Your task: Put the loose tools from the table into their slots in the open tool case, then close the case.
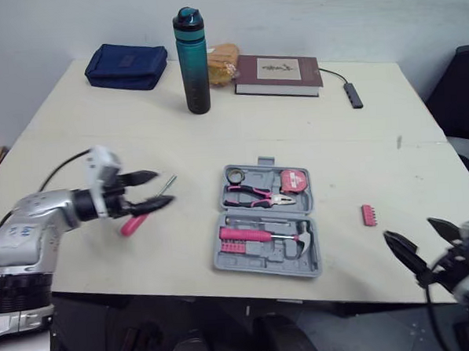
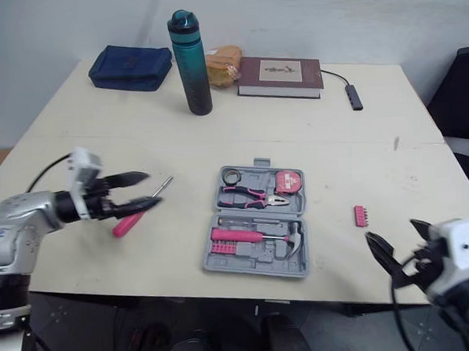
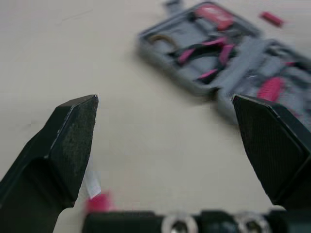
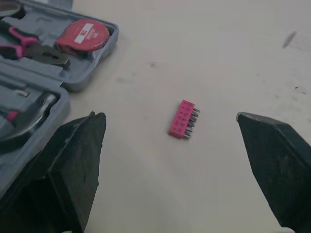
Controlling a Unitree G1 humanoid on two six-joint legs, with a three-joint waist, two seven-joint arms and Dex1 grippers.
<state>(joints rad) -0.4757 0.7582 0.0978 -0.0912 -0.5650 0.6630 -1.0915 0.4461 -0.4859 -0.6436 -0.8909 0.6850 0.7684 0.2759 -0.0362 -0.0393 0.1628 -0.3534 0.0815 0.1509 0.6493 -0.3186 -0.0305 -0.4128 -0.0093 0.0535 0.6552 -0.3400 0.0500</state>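
Screwdriver (image 1: 133, 224) beneath wide-open left tool (image 1: 163, 189), right tool (image 1: 409, 229) wide-open, empty

The screwdriver (image 1: 132, 225) lies left of the tool case (image 1: 223, 262), the bit holder (image 1: 368, 215) right.

Soft even light; left wrist view blurs the tool case (image 3: 245, 48).

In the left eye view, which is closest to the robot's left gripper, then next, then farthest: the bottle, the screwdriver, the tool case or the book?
From the left gripper:
1. Screwdriver, right beside it.
2. Tool case, to its right, lying open.
3. Bottle, standing far back.
4. Book, far back, right of the bottle.
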